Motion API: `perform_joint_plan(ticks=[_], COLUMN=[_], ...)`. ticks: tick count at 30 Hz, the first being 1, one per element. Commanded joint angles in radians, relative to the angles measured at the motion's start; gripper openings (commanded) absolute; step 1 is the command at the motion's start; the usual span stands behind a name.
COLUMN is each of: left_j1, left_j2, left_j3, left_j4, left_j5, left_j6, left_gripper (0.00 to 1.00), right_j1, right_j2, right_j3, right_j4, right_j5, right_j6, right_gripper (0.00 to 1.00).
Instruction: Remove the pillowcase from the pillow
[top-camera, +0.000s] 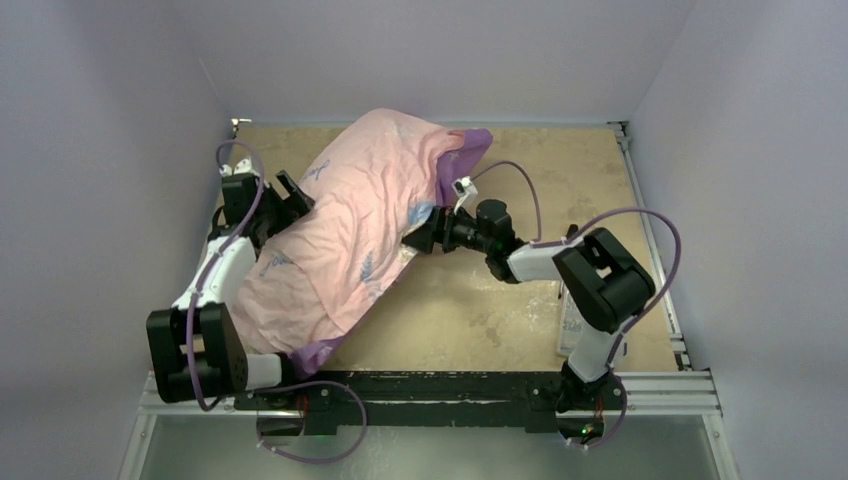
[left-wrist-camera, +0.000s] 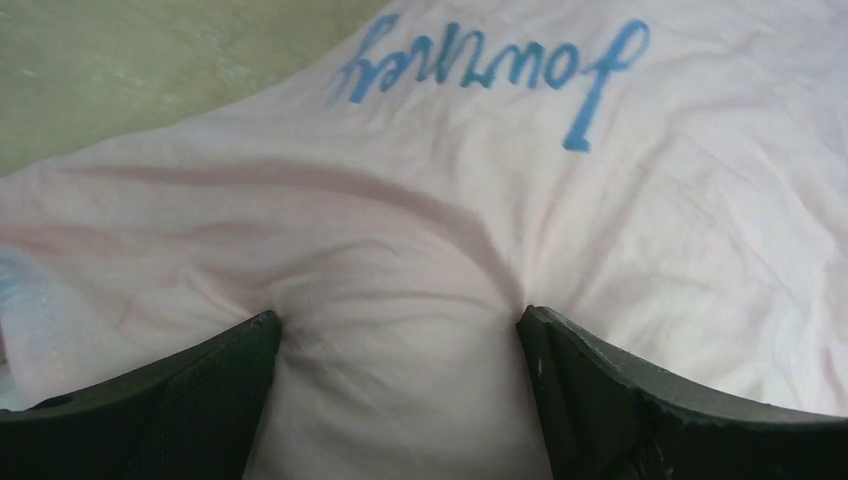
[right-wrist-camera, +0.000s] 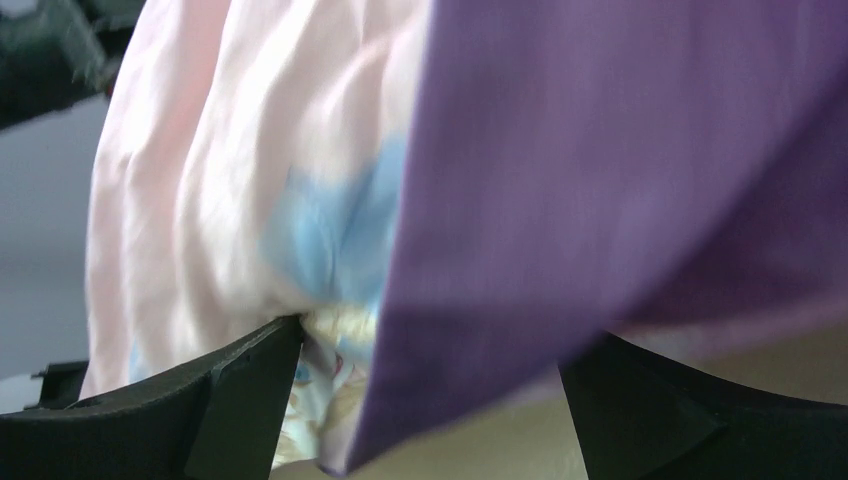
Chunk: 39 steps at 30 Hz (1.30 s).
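The pillowcase (top-camera: 350, 230) lies pale-pink face up over a plump mound, running from near left to far right. Purple shows at its far corner (top-camera: 472, 148) and near hem. The pillow is hidden inside it. My left gripper (top-camera: 290, 195) is at the cover's left edge. In the left wrist view it (left-wrist-camera: 400, 320) is open wide, fingertips pressed into pink fabric (left-wrist-camera: 480, 200) with blue lettering that bulges between them. My right gripper (top-camera: 422, 238) is at the cover's right edge. In the right wrist view it (right-wrist-camera: 430, 335) is open wide, with pink and purple folds (right-wrist-camera: 560, 180) hanging between the fingers.
The tan tabletop (top-camera: 560, 180) is boxed in by pale walls at the back and both sides. A metal rail (top-camera: 650, 230) runs along the right edge and a black frame (top-camera: 430, 385) along the front. A pale flat object (top-camera: 566, 320) lies by the right arm.
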Motion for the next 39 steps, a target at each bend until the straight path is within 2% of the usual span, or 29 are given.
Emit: perform_joint_plan(ticks=[1,5,10,14,17,22,27,33,36,39], left_j1=[-0.159,-0.390,-0.563,-0.602,-0.605,-0.606,-0.621,-0.698,-0.760,-0.822], left_j2=[-0.164,-0.258,-0.387,-0.441,-0.467,-0.459,-0.413,-0.320,-0.257,-0.201], left_j3=[-0.162,-0.239,-0.292,-0.229,-0.183,-0.136,-0.084,-0.012,0.033,0.091], left_j4=[-0.021,0.015,0.077,-0.042,-0.131,-0.183,-0.174,-0.122,-0.114,-0.112], left_j5=[0.195,0.201,0.212,0.137,0.068,0.036,0.004,-0.074,-0.169,-0.289], left_j6=[-0.066,-0.152,-0.244,-0.190,-0.143,-0.115,-0.104,-0.093,-0.082,-0.053], left_gripper=[0.90,0.90,0.89,0.89,0.90,0.90,0.90,0.90,0.90,0.90], right_j1=[-0.062,-0.119,-0.121,-0.119,-0.120,-0.120,-0.122,-0.121,-0.123,-0.122], right_j2=[0.018,0.058,0.193,0.277,0.250,0.117,-0.088,-0.374,-0.535,-0.675], right_j3=[0.164,0.311,0.551,0.703,0.728,0.675,0.530,0.308,0.173,0.064], right_j4=[-0.003,-0.116,-0.219,-0.289,-0.328,-0.408,-0.485,-0.544,-0.540,-0.543], right_j5=[0.023,0.102,0.090,0.063,0.085,0.258,0.453,0.612,0.611,0.547], right_j6=[-0.035,-0.062,-0.145,-0.184,-0.191,-0.233,-0.232,-0.133,-0.097,-0.086], right_gripper=[0.99,0.99,0.99,0.98,0.99,0.99,0.99,0.99,0.99,0.99])
